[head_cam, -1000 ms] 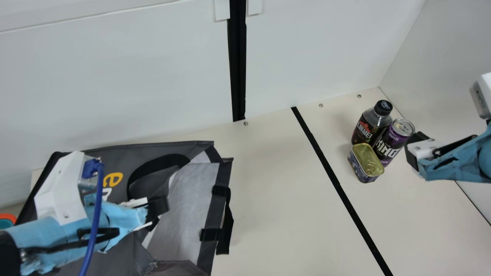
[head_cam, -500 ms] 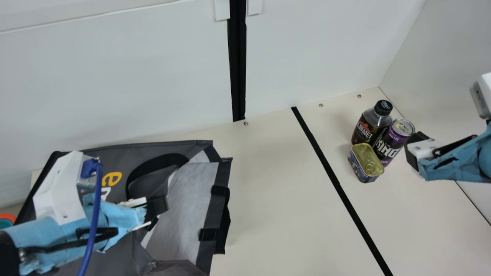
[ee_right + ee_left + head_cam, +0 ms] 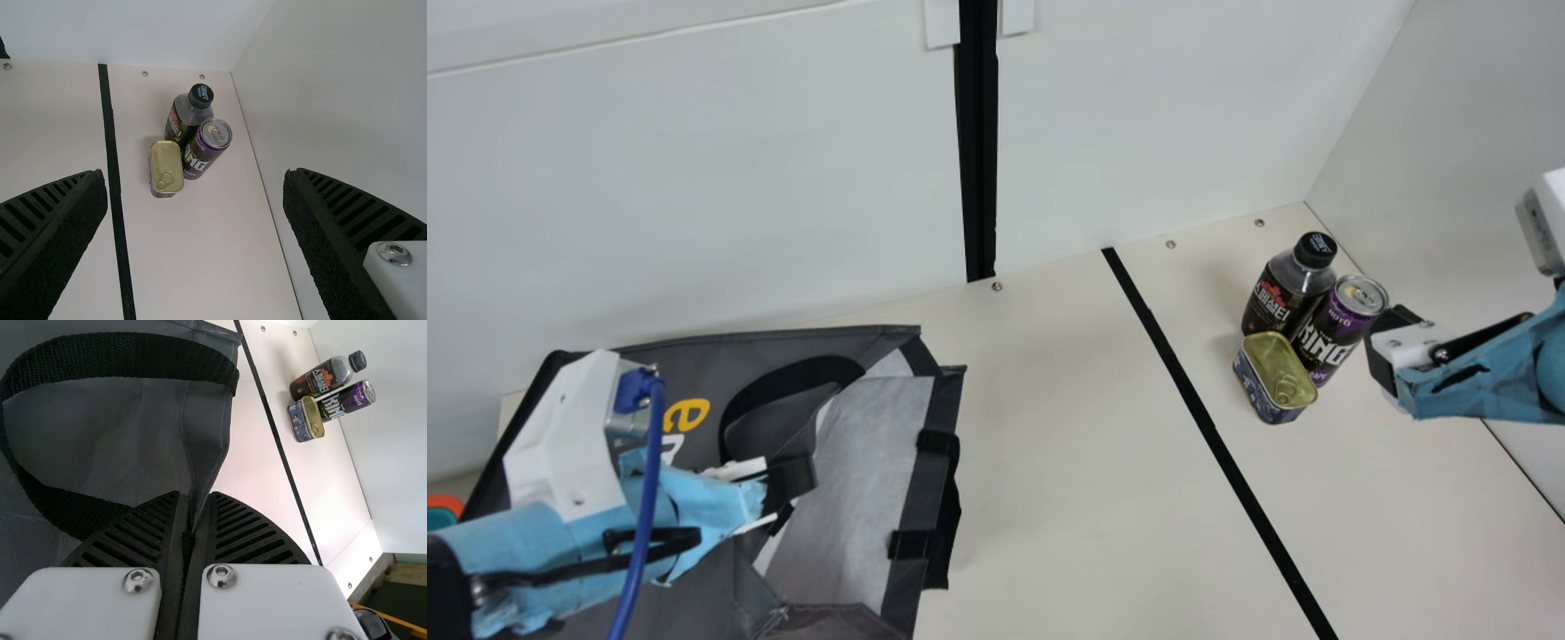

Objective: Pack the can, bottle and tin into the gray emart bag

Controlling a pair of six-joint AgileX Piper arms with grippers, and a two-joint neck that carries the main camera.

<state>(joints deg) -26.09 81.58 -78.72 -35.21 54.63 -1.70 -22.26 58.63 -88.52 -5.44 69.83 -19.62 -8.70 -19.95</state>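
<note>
My left gripper (image 3: 787, 484) is at the gray bag (image 3: 783, 344), which lies with its mouth facing right. In the left wrist view the left gripper (image 3: 199, 513) is shut on a fold of the bag's rim (image 3: 212, 440). Upright at the right back stand the black-capped bottle (image 3: 1289, 289), the purple can (image 3: 1336, 331) and the gold-lidded tin (image 3: 1274, 378), close together. My right gripper (image 3: 1387, 351) shows just right of the can; in the right wrist view the right gripper (image 3: 195, 213) is wide open with nothing between its fingers.
A black tape strip (image 3: 1209, 427) crosses the table (image 3: 1067, 444) between the bag and the three items. White walls stand behind and at the right. An orange and teal object (image 3: 443, 508) peeks out at the far left.
My left gripper has shifted very slightly left with the bag's rim, and the strap at the bag's right edge swung slightly left. The right arm and the three items have stayed still.
</note>
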